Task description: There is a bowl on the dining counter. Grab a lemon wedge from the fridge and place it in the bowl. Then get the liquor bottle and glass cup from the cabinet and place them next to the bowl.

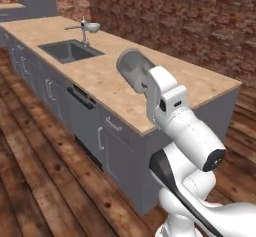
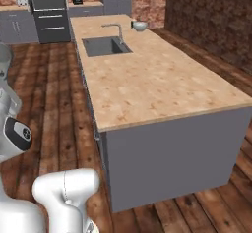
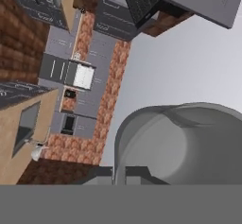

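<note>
In the left base view, the translucent grey glass cup (image 1: 134,67) lay tilted at the end of the white arm (image 1: 185,126), above the pale wood counter (image 1: 115,83). The small white bowl (image 1: 92,27) stood beside the faucet, past the sink (image 1: 70,51).

The right base view added a steel fridge (image 2: 47,8) on the far wall, with the bowl (image 2: 140,25) near the counter's far end.

In the hand view, the cup (image 3: 179,142) loomed close, and the jaws were pinched tight on its wall.
</note>
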You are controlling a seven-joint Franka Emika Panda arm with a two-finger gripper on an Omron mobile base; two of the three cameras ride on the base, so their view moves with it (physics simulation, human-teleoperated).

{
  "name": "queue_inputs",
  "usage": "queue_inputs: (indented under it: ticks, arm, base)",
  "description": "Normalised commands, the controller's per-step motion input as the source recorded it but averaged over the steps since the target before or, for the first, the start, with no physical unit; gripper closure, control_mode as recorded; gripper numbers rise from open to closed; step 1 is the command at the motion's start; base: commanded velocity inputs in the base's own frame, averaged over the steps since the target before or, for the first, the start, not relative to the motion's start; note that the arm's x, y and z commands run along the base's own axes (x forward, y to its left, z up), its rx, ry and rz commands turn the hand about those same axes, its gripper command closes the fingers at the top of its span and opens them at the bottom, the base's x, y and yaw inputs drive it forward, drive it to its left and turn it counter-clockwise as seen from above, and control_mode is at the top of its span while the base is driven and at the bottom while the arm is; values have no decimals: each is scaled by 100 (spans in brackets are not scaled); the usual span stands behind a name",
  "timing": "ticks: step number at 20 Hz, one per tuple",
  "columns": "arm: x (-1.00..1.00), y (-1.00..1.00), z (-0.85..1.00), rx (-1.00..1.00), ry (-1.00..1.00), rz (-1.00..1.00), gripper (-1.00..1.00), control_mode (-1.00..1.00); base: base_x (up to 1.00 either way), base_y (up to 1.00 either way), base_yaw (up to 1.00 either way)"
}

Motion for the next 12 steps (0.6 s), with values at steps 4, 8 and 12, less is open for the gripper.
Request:
queue_inputs:
  ticks: [4,8,12]
  arm:
    - [0,0,0,0,0,0,100,100]
    - [0,0,0,0,0,0,100,100]
    - [0,0,0,0,0,0,100,100]
  base:
    - [-2,-100,0]
    - [10,-100,0]
    - [23,-100,1]
